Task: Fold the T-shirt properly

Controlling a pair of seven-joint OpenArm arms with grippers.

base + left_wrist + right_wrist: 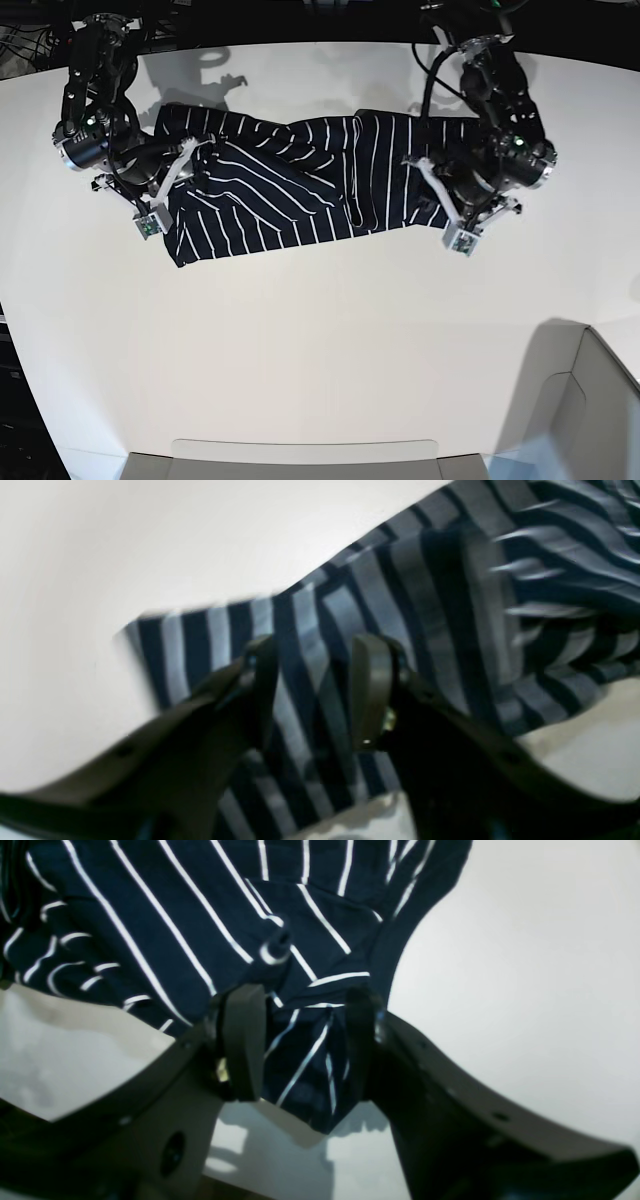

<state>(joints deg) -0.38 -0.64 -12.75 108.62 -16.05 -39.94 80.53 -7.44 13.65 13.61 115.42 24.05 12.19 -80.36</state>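
Both our claws, left claw (312,690) and right claw (300,1040), gape apart astride T-shirt (290,190) fabric on the worktop (320,350), so we should pinch matching edges evenly.

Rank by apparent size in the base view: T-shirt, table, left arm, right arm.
1. table
2. T-shirt
3. left arm and right arm: look about alike, so no ranking between them.
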